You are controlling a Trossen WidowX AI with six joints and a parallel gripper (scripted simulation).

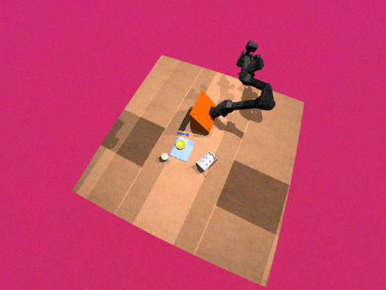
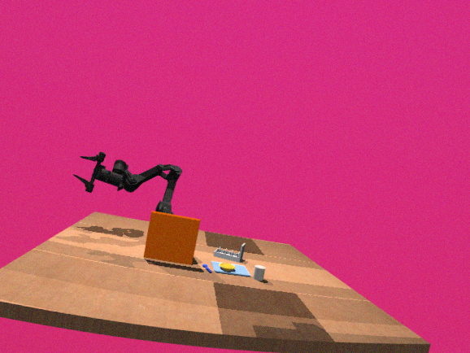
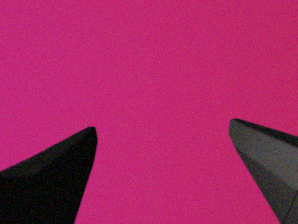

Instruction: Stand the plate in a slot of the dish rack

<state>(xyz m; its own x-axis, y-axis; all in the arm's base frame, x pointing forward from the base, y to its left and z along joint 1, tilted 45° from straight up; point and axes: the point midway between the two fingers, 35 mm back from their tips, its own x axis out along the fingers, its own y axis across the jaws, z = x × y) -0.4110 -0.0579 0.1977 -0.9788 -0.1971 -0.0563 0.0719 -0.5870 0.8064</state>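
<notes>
The desk (image 2: 122, 285) carries everything, and the orange box (image 2: 171, 237) is its biggest item. The arm (image 2: 142, 176) rises behind the box and reaches up and away from it, its pincer (image 2: 83, 167) spread wide, holding nothing, pointed at bare background. In front of the box sits the dish rack (image 2: 229, 254), every slot unfilled. Also in front of the box, on a blue mat (image 2: 232, 268), lies the yellow plate (image 2: 227, 267), flat and untouched. By my judgement nothing is done yet: approach, grasp, slotting, release and retreat all remain.
</notes>
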